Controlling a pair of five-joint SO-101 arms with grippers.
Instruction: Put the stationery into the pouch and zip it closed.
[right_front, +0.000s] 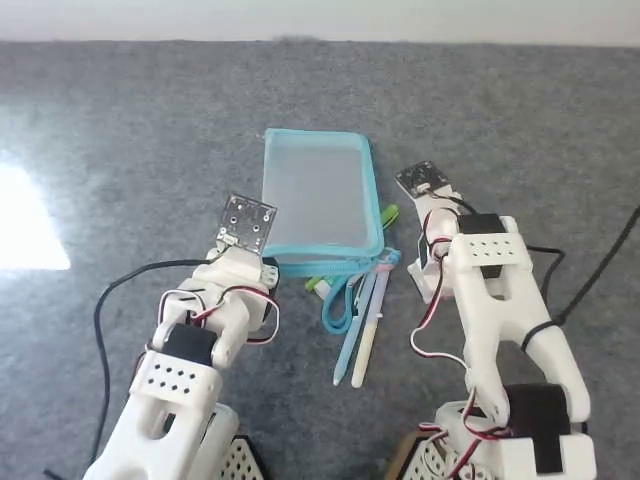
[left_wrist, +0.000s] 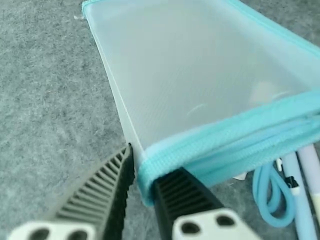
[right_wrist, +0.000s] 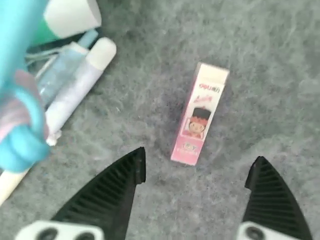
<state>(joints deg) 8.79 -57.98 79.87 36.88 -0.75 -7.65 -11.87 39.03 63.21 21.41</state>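
Translucent pouch (left_wrist: 200, 85), corner pinched in left claw (left_wrist: 145, 167), pens (left_wrist: 303, 210) beside blue cord loop (left_wrist: 270, 197)

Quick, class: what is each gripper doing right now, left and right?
Left gripper: closed on the pouch corner.
Right gripper: open, empty, over the pink box.

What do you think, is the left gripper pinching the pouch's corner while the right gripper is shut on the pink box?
No: the right wrist view shows the right gripper open over the pink box, not touching it. The rest holds.
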